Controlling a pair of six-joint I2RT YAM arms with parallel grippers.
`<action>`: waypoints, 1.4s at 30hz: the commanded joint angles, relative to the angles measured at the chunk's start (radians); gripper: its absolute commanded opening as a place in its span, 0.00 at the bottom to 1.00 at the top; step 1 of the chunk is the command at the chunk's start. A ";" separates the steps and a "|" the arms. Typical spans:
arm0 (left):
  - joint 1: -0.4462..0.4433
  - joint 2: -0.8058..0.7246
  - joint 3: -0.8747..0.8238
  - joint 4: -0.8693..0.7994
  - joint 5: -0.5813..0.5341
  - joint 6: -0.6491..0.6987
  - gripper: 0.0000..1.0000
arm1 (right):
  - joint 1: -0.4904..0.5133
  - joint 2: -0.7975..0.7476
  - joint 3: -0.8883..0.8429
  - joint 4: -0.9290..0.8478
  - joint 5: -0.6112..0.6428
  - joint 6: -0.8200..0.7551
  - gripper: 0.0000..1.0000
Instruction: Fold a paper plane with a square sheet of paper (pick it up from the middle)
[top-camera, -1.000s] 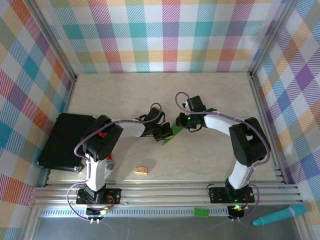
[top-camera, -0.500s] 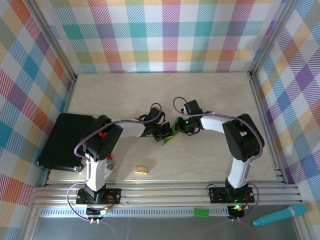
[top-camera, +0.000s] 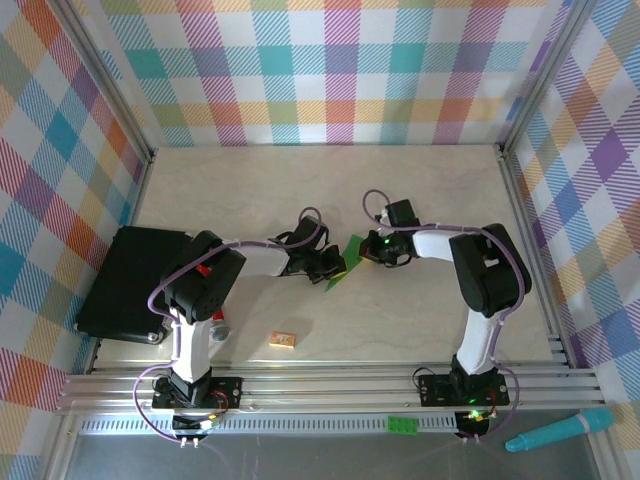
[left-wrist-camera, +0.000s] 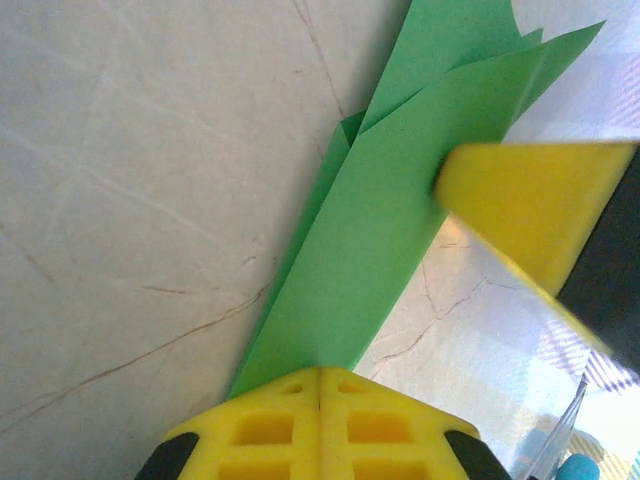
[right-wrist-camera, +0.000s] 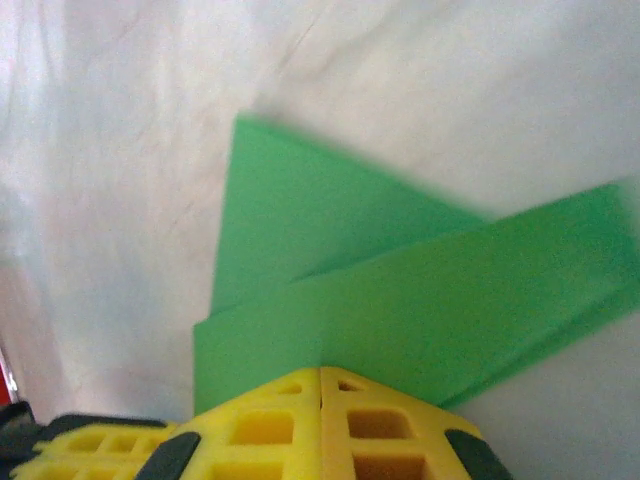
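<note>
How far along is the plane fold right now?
Done: the green paper already lies in long layered flaps with creases, not a flat square. In hand: the left gripper is shut on it; the right gripper is closed and moving over the paper, not holding it. Left: it does not read as a finished dart yet, so shaping folds likely remain.

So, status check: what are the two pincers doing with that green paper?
Left pincer shut on the folded green paper. Right pincer shut too, but moving over the paper, not holding it. Small tan block lies apart, nothing blocking.
</note>
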 joint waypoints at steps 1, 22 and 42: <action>-0.002 0.051 -0.080 -0.216 -0.038 -0.019 0.00 | -0.089 0.055 0.032 -0.024 0.115 -0.009 0.04; -0.002 0.051 -0.038 -0.208 -0.027 -0.008 0.00 | -0.049 -0.096 0.021 -0.093 -0.126 -0.004 0.06; -0.009 -0.015 0.050 -0.175 0.010 0.006 0.01 | 0.009 0.129 0.121 -0.214 -0.072 -0.095 0.02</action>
